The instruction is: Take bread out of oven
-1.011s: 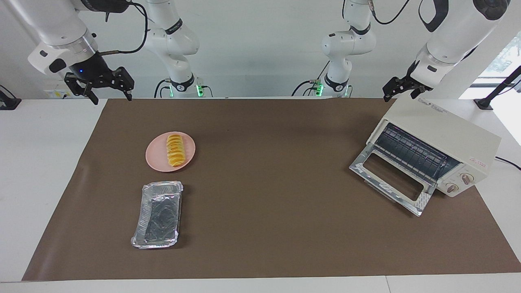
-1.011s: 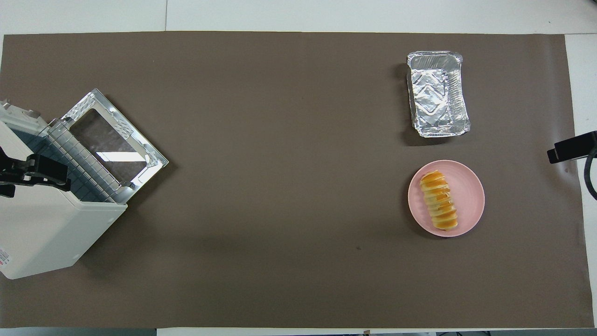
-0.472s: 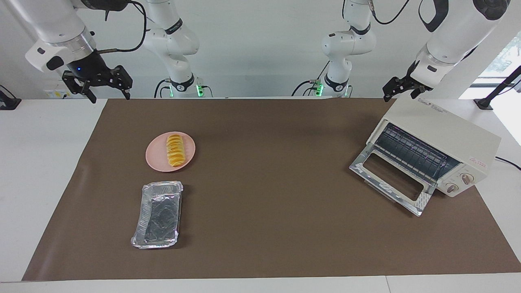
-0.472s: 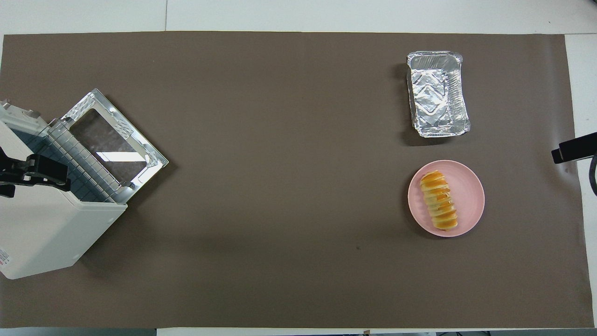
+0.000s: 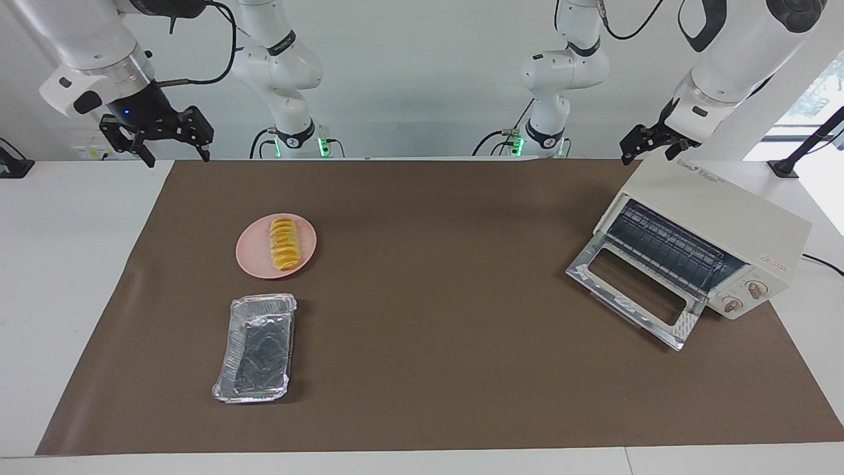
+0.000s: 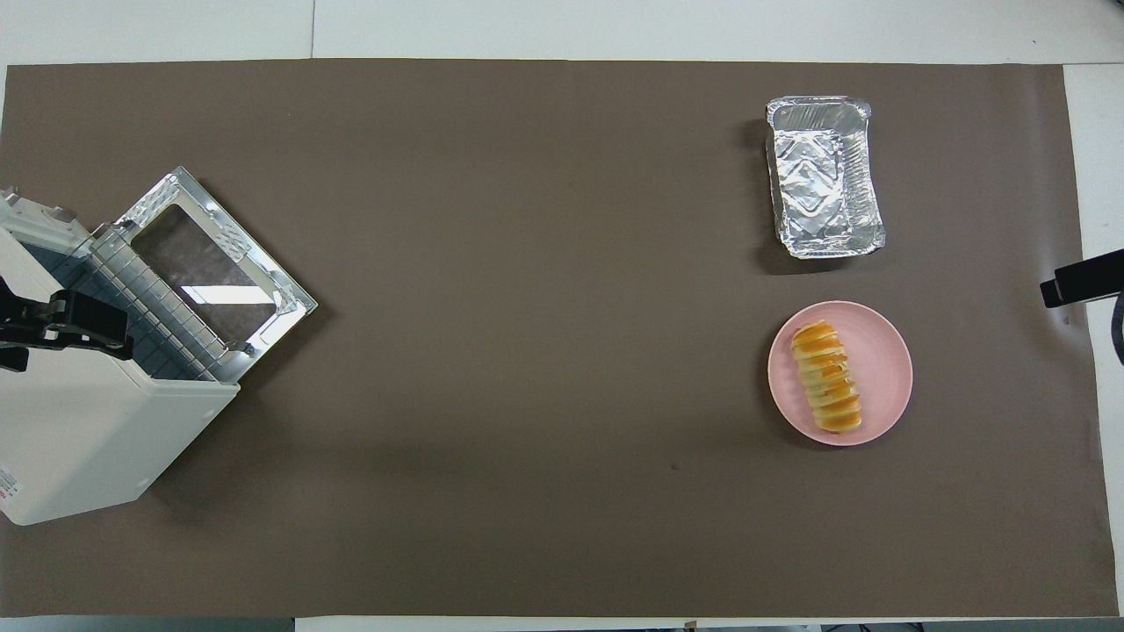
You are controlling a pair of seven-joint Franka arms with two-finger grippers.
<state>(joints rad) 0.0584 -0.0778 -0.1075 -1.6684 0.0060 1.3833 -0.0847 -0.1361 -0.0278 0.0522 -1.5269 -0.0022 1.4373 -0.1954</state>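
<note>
Ridged golden bread on smooth pink plate, toward right arm's end of brown mat; crinkled foil tray beside plate, empty; boxy cream oven at left arm's end, glass door down, rack bare; right gripper fingers apart over mat corner; left gripper fingers apart above oven top; knobs in both views.

Only the right gripper differs from a second ago: it sits very slightly closer to the right arm's end of the table, and in the overhead view slightly less of it pokes in at the edge.
</note>
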